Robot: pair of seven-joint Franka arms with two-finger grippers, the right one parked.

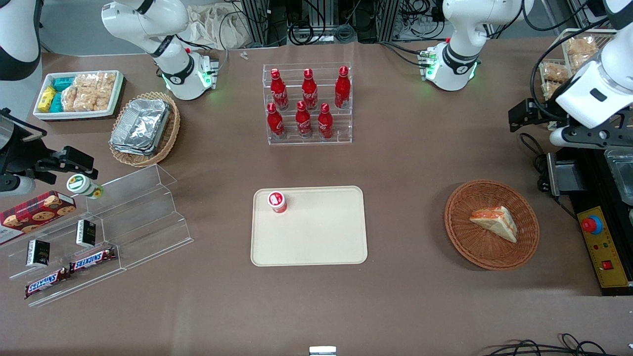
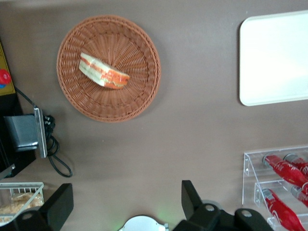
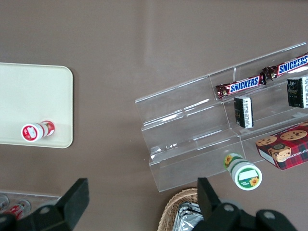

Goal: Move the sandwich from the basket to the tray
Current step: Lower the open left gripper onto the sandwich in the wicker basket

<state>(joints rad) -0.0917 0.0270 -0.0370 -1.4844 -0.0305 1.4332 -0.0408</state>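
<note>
The sandwich (image 1: 495,223) lies in the round basket (image 1: 465,247), nearer the front camera than the gripper (image 2: 126,201), whose jaws stand open and empty well above the surface, while the tray (image 1: 316,247) waits toward the parked arm's end.

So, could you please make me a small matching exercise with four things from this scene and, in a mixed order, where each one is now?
Things:
1. sandwich
2. red-capped cup
3. red bottles
4. gripper

Places:
a. standing on the tray
b. in the clear tiered rack
c. lying in the basket
d. open, raised over bare table, away from the basket, at the working arm's end

Pairs: 1-c, 2-a, 3-b, 4-d
</note>
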